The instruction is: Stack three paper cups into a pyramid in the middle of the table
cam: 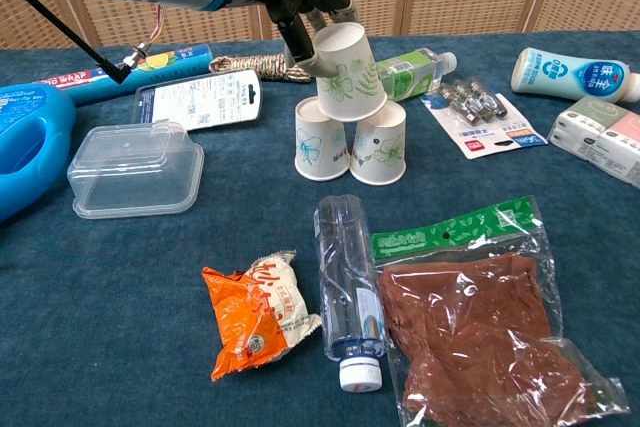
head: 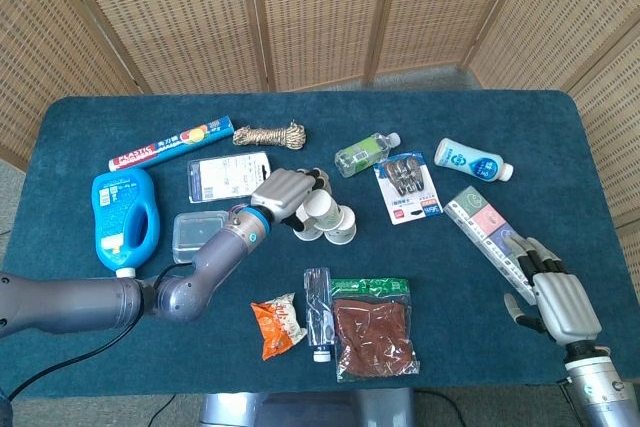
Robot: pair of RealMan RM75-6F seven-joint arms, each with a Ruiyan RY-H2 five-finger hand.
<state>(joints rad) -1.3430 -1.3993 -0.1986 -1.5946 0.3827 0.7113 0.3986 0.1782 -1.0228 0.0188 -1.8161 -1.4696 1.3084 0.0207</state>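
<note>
Blue-carpeted worktop (head: 100, 327) before wicker screens (head: 320, 7), left robot hand (head: 283, 193) gripping top cup (cam: 345, 72) over two cups (cam: 352, 142), right robot hand (head: 558, 297) spread, idle.

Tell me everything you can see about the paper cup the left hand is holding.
The top paper cup is white with a green leaf print, upside down and tilted. The left hand grips it from the left. Its rim sits at the tops of the two base cups, which stand inverted side by side mid-table; whether it rests fully on them is unclear.
</note>
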